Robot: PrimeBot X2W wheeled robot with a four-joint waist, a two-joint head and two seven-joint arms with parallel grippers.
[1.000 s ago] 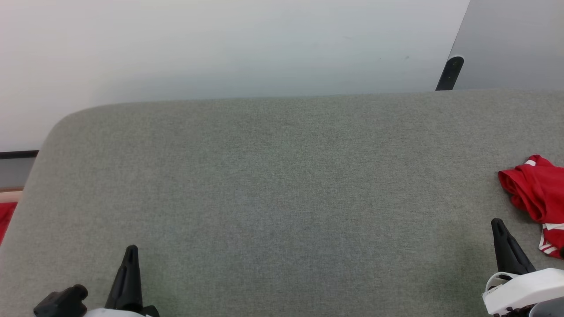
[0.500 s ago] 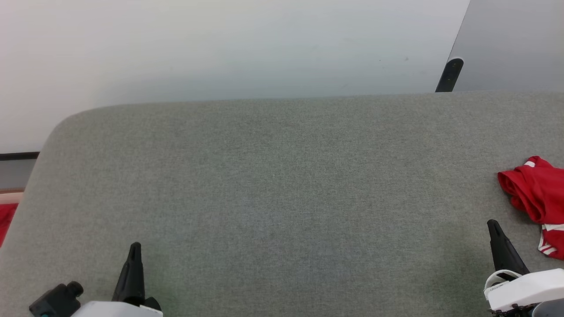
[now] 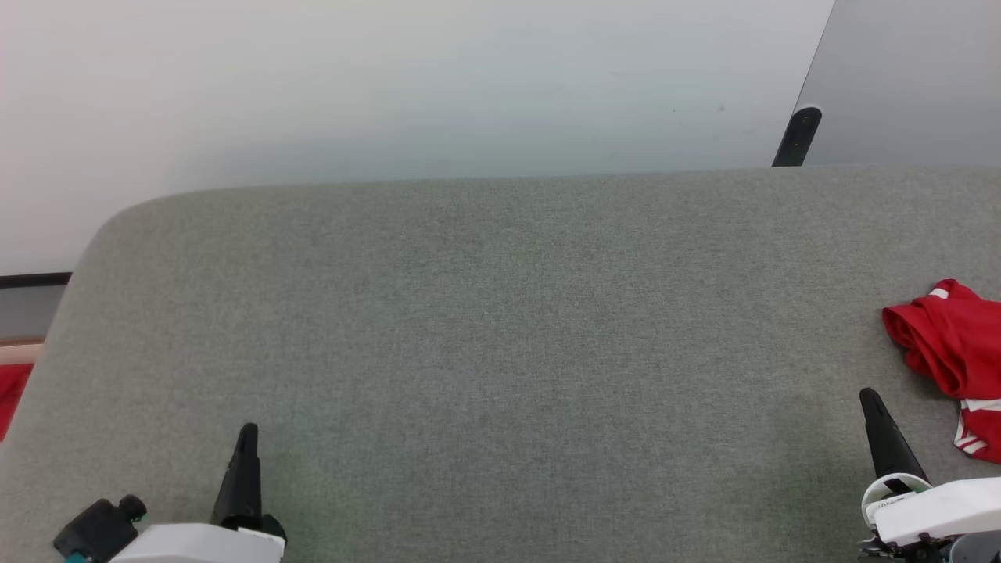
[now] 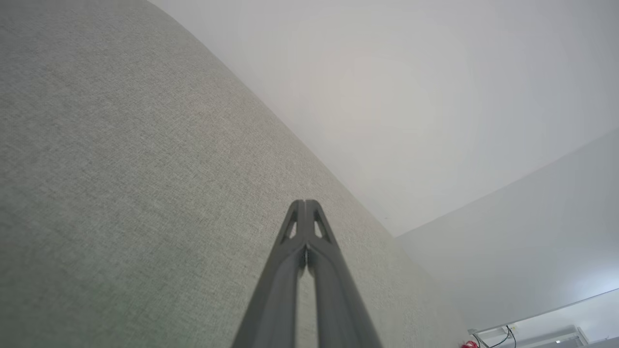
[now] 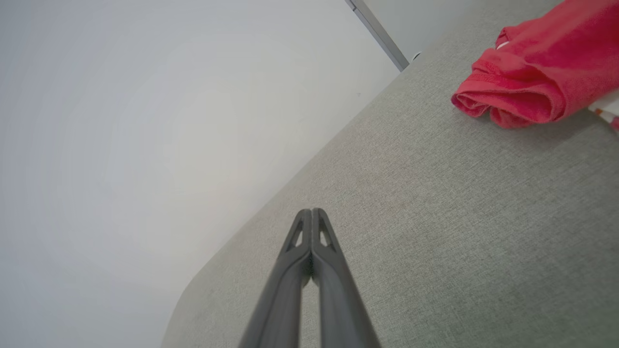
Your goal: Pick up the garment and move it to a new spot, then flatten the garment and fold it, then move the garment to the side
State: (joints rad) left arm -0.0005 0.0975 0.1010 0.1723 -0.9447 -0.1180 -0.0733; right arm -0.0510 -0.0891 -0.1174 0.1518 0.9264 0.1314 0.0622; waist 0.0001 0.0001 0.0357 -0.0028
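the head camera looks down from high above the near edge of the grey table, facing its far edge and the white wall. each wrist camera sits low and close over the table. one looks along the left gripper, one along the right gripper, both toward the far edge. head and right wrist views share the red garment at the table's right end.
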